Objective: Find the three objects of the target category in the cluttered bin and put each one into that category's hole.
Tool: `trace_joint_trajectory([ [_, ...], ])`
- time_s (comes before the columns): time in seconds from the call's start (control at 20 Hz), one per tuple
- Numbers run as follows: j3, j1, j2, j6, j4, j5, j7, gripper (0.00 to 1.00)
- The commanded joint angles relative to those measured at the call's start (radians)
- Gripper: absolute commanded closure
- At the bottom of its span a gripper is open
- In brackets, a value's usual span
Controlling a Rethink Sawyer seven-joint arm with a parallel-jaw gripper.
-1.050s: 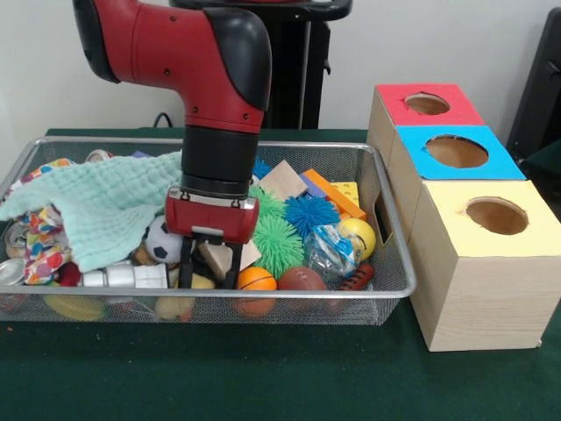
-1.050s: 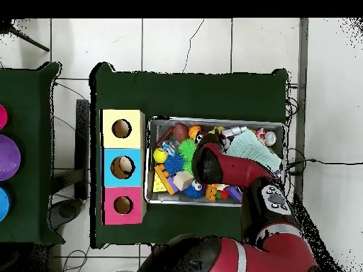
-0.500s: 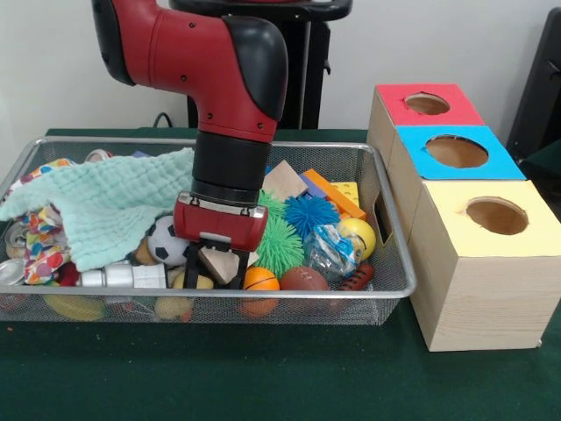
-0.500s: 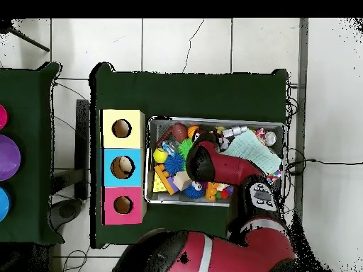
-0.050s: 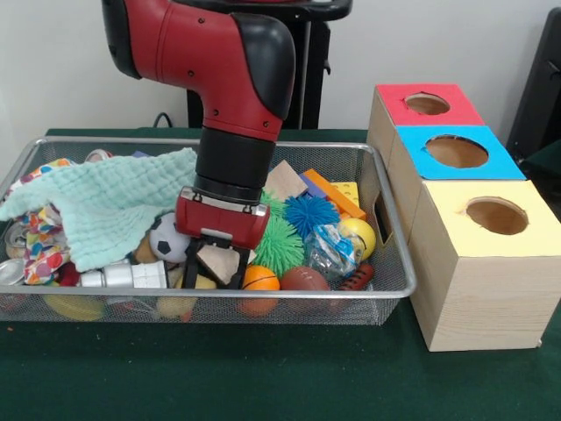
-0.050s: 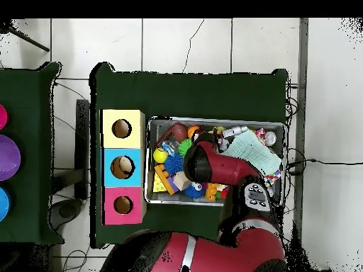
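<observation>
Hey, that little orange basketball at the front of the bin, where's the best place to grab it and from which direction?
Probably from straight above, closing across the widest part of the orange basketball. It is round, its top is bare, and the bin wall blocks it in front. The brown football crowds one side, so set the fingers front to back.
</observation>
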Motion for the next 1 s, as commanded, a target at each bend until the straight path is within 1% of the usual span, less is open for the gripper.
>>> trace_joint_trajectory([
  [0.05,-0.009,0.018,0.042,0.118,0.054,0.037,0.149,0.00],
  [0.5,-0.019,0.000,0.074,0.072,0.046,0.034,0.159,0.00],
  [0.8,-0.006,-0.019,0.075,0.074,0.039,0.026,0.152,0.00],
  [1.0,0.006,-0.033,0.100,0.062,0.027,0.023,0.152,0.00],
])
